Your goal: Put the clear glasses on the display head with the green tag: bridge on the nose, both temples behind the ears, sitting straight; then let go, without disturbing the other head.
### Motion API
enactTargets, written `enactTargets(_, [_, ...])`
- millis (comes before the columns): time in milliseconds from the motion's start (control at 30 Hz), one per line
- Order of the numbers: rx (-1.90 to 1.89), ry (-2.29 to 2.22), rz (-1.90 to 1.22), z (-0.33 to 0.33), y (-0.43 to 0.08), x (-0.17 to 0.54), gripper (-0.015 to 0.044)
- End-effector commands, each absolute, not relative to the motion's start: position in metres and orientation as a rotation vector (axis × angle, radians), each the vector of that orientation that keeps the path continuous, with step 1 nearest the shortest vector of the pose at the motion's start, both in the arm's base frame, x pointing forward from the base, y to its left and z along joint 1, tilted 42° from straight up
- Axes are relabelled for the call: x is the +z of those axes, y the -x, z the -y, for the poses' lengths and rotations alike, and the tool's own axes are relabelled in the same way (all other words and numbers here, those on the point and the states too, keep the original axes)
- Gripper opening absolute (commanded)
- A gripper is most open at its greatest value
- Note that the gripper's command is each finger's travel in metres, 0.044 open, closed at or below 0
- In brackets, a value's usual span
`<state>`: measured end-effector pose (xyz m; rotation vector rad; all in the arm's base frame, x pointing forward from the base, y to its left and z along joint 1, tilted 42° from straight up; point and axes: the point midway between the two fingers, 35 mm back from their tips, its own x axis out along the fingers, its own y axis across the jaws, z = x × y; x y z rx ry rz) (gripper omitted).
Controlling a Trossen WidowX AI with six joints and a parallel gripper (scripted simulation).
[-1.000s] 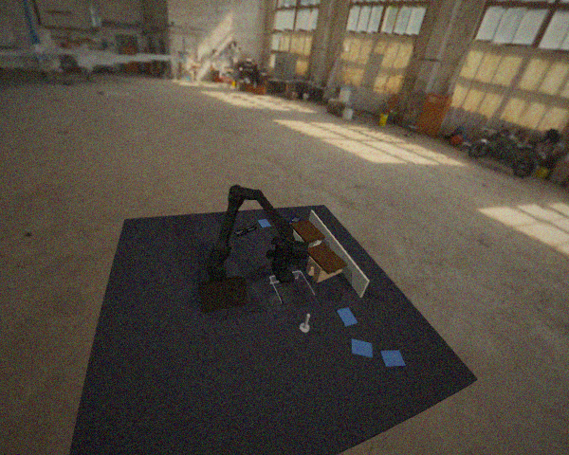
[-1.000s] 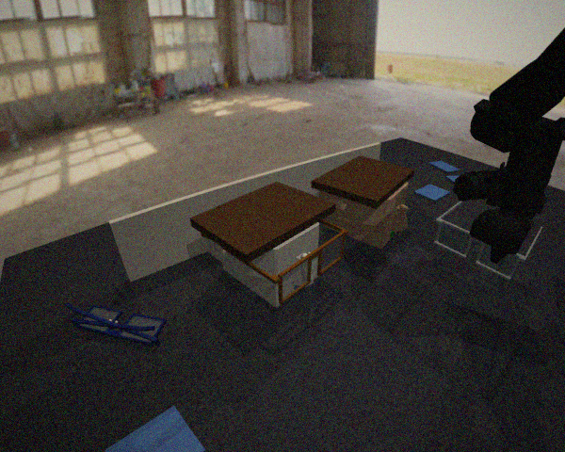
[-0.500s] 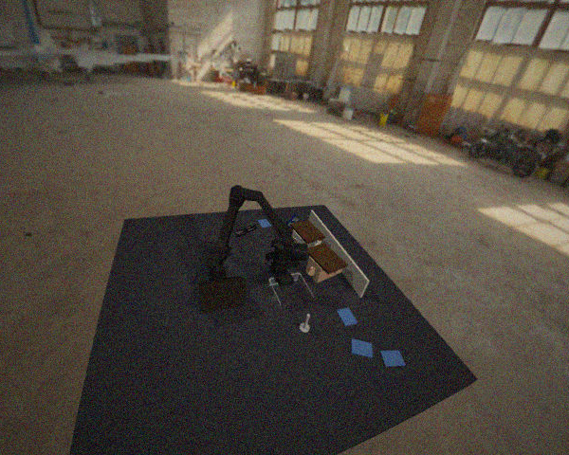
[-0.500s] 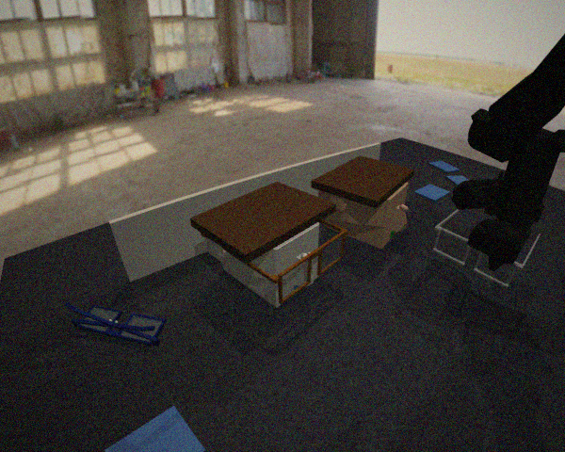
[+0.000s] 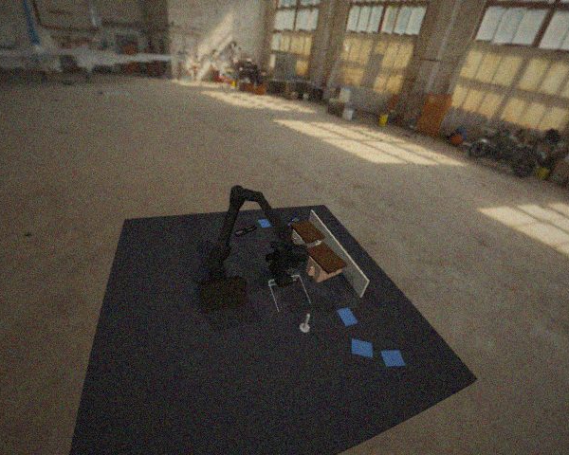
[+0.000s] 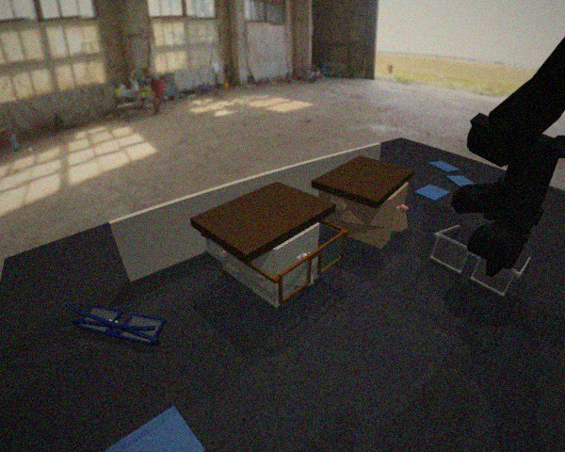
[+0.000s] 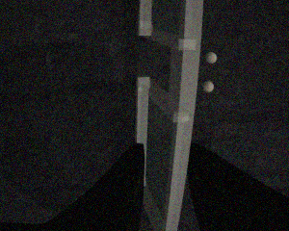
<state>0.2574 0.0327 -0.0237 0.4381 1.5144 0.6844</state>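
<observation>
The clear glasses (image 5: pixel 304 289) (image 6: pixel 487 286) (image 7: pixel 185 96) have both temples unfolded and are low over or on the mat; I cannot tell whether they touch it. My gripper (image 5: pixel 284 282) (image 6: pixel 492 269) (image 7: pixel 165 153) is slightly open around one end of their front. In the wrist view a gap shows between the left finger and the top bar, and the lower rim is angled towards that finger. The tan head (image 5: pixel 328 274) (image 6: pixel 378 228) with the green tag (image 6: pixel 393 234) is beside the gripper, its face bare. The pale other head (image 6: pixel 244 277) wears orange glasses (image 6: pixel 295 266).
A pale upright panel (image 5: pixel 343 259) (image 6: pixel 161 243) is behind both heads. Folded blue glasses (image 6: pixel 117 325) and folded dark glasses (image 5: pixel 246 229) lie on the dark mat (image 5: pixel 187 382). A small white stand (image 5: pixel 304 327) is near the clear glasses. Several blue squares lie around.
</observation>
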Motion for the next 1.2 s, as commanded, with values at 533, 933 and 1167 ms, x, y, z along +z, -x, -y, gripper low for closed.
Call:
enactTargets(533, [0.684, -0.441, -1.514, -0.025, -0.259, -0.024, 0.0107])
enactTargets(933, [0.682, -0.444, -1.514, -0.007, -0.261, -0.003, 0.0107])
enactTargets(1167, [0.683, -0.444, -1.514, 0.004, -0.261, 0.019, 0.0107])
